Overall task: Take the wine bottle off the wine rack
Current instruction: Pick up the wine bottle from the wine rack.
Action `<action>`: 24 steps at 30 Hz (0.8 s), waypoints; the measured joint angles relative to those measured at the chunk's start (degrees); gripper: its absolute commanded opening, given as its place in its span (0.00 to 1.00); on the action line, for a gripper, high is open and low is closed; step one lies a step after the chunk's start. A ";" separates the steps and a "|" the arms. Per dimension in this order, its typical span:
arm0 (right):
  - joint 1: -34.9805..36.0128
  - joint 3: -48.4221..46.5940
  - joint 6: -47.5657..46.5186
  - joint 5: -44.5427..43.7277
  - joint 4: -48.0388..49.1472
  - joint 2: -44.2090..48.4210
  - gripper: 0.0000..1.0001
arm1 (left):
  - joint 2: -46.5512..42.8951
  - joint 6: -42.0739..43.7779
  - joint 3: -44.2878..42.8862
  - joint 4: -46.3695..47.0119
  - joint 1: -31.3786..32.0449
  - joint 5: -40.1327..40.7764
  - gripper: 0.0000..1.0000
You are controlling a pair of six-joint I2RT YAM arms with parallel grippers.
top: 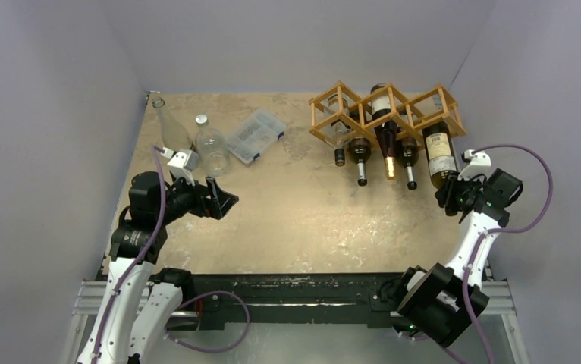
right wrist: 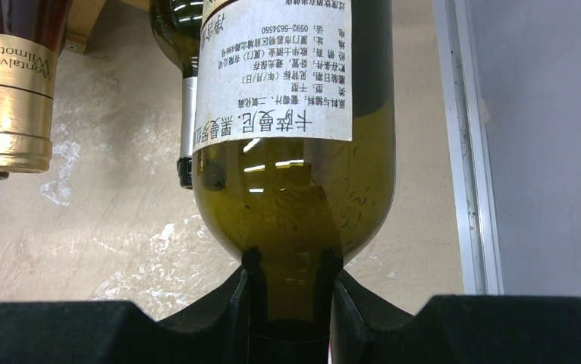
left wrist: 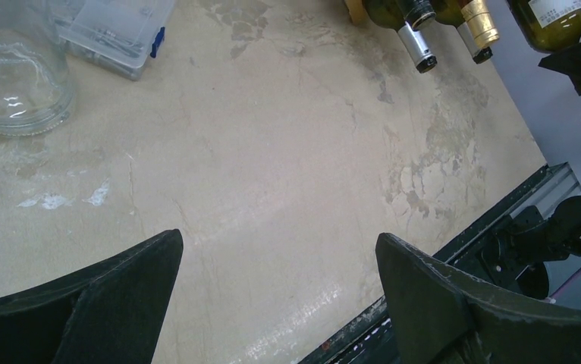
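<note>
Top external: right end effector (top: 448,192) pinches one wine bottle (top: 440,152) of five; left (top: 225,201) spread.

The white label (right wrist: 272,68) on the green wine bottle (right wrist: 295,205), seen from the right wrist, carries several lines of Chinese print, upside down in that view. Among them the number 0592-5634550 can be read, and a larger line of characters runs near the label's lower edge. The gold foil capsule (right wrist: 14,98) on the neighbouring bottle (right wrist: 37,15) reads "Montalvo Wilmot", upside down. Bottle labels in the top and left wrist views are too small to read.
</note>
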State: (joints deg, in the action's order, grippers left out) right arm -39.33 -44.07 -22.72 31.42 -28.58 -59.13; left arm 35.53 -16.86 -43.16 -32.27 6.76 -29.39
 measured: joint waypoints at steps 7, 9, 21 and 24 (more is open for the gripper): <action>-0.02 0.00 -0.68 -1.62 -3.37 3.04 0.00 | -0.76 0.00 0.00 0.02 0.00 -0.15 1.00; -0.02 0.00 -0.83 -1.95 -4.22 3.82 0.00 | -0.90 0.00 0.00 0.00 0.00 -0.28 1.00; 0.26 0.00 -2.01 -1.05 -7.19 8.50 0.00 | -2.12 -0.02 0.00 0.02 0.00 -0.85 1.00; 0.48 0.00 -2.56 -0.04 -7.41 9.90 0.00 | -2.19 -0.02 0.00 0.02 0.00 -0.96 1.00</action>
State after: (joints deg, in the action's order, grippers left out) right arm -38.85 -44.07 -25.28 31.38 -35.99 -49.23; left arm 33.34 -16.88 -43.16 -32.25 6.76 -30.35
